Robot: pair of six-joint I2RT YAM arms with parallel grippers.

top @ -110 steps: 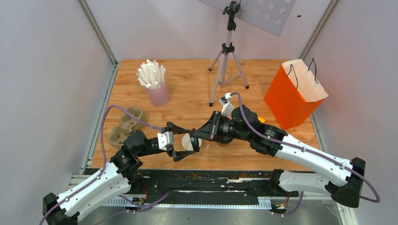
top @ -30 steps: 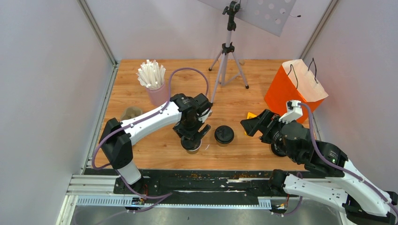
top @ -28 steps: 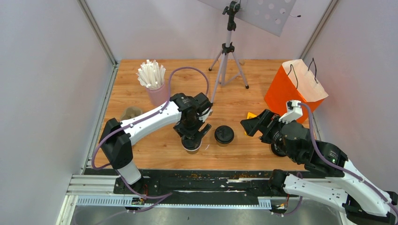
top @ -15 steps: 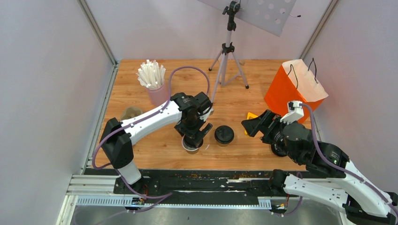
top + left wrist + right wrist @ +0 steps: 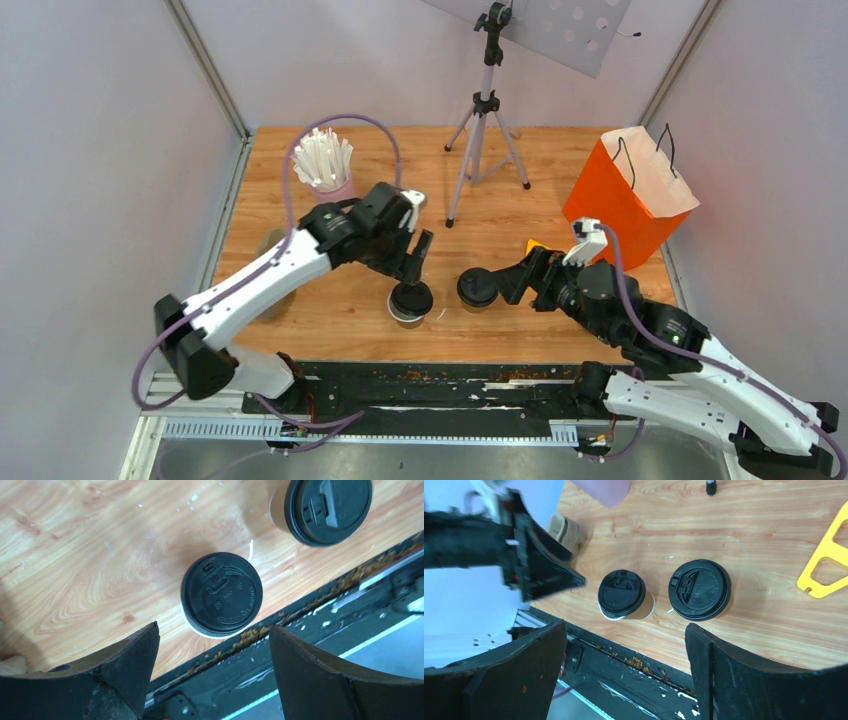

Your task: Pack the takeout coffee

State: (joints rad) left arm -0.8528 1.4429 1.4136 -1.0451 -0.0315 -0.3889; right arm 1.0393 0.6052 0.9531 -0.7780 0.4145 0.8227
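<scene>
The takeout coffee (image 5: pixel 410 301) is a kraft-brown cup near the table's front edge, and a black lid sits on it (image 5: pixel 221 600) (image 5: pixel 621 594). A second black-lidded cup (image 5: pixel 478 288) (image 5: pixel 700 589) (image 5: pixel 327 510) stands just to its right. My left gripper (image 5: pixel 415 260) hangs open just behind and above the coffee, with nothing between its fingers (image 5: pixel 212 630). My right gripper (image 5: pixel 507 285) is open at the right of the second cup. In the right wrist view both cups show beyond its wide-set fingers (image 5: pixel 625 626), which hold nothing.
A pink cup of white sticks (image 5: pixel 327 178) stands at the back left. The pulp cup tray (image 5: pixel 270 243) lies partly under my left arm. An orange paper bag (image 5: pixel 625 205) stands at the right, a tripod (image 5: pixel 481 130) behind centre. A yellow piece (image 5: pixel 826 560) lies by the bag.
My left gripper has lifted off the coffee and drawn back, leaving the lid on the cup. My right gripper has moved left, up to the second cup.
</scene>
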